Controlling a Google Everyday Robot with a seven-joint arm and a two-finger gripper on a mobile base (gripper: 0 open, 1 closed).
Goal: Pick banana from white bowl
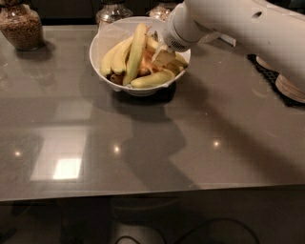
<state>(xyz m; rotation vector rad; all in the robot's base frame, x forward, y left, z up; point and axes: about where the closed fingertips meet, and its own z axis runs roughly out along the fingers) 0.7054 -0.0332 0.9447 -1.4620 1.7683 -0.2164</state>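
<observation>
The white bowl (102,45) stands at the back middle of the grey table and holds several bananas. The banana (152,79), plain yellow and nearly straight, lies across the front of the bowl. A long greenish-yellow banana (135,50) leans upright in the middle, and a curved yellow one (111,58) lies at the left. My gripper (161,56) reaches down from the upper right on the white arm (228,24) into the right half of the bowl, just above the banana. Its tips are hidden among the fruit.
A glass jar with brown contents (20,26) stands at the back left. Two more jars (112,9) stand behind the bowl. Stacked cream bowls (290,86) sit on a black mat at the right edge. The table's front edge runs across the lower frame.
</observation>
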